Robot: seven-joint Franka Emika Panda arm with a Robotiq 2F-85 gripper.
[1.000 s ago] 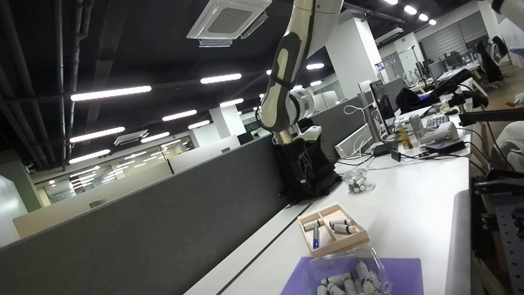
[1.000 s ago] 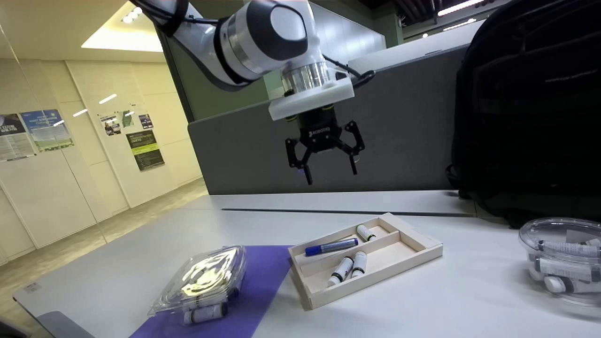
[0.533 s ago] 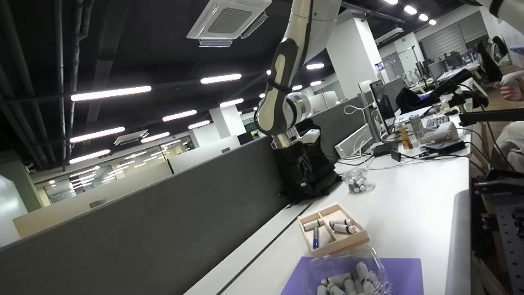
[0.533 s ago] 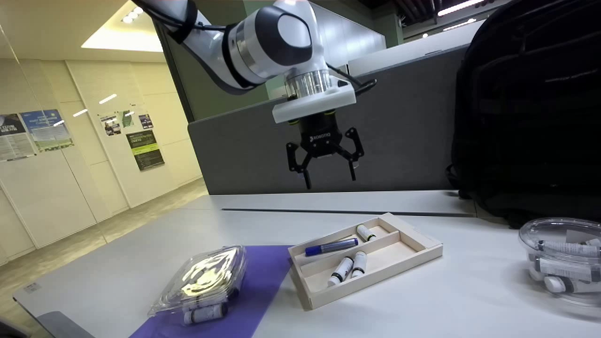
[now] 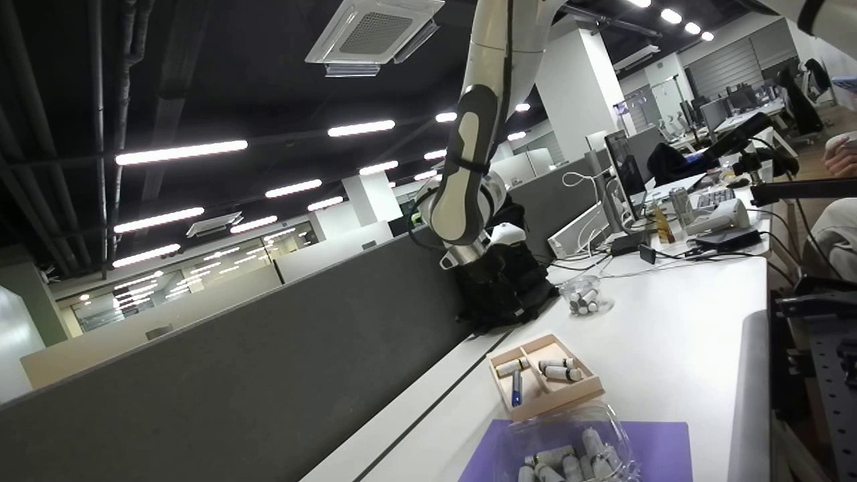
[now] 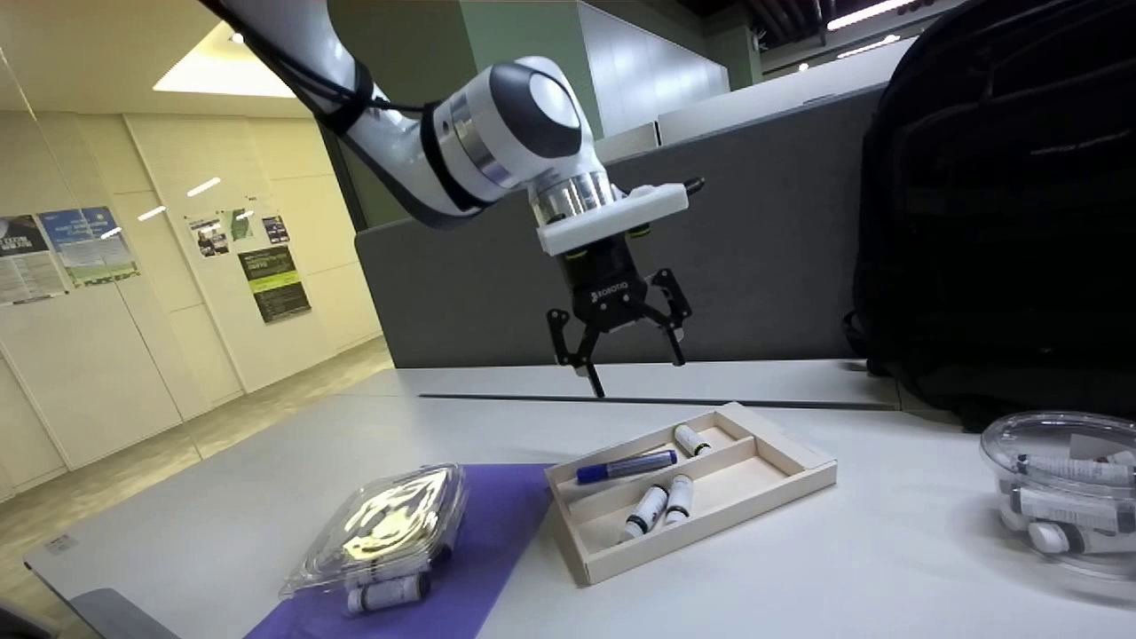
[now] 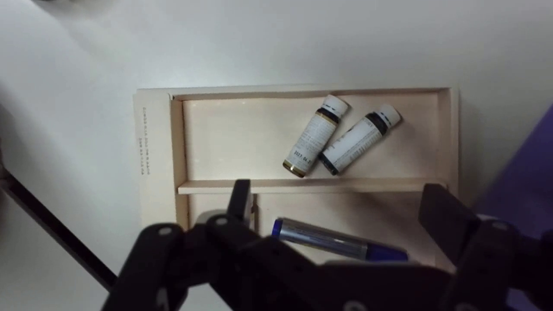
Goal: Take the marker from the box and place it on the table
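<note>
We are hovering our gripper above the wooden box — the fingers are standing spread — while the blue marker is lying inside.

ROBOTIQ on gripper, "2023" (rest unclear) on bottle.
</note>
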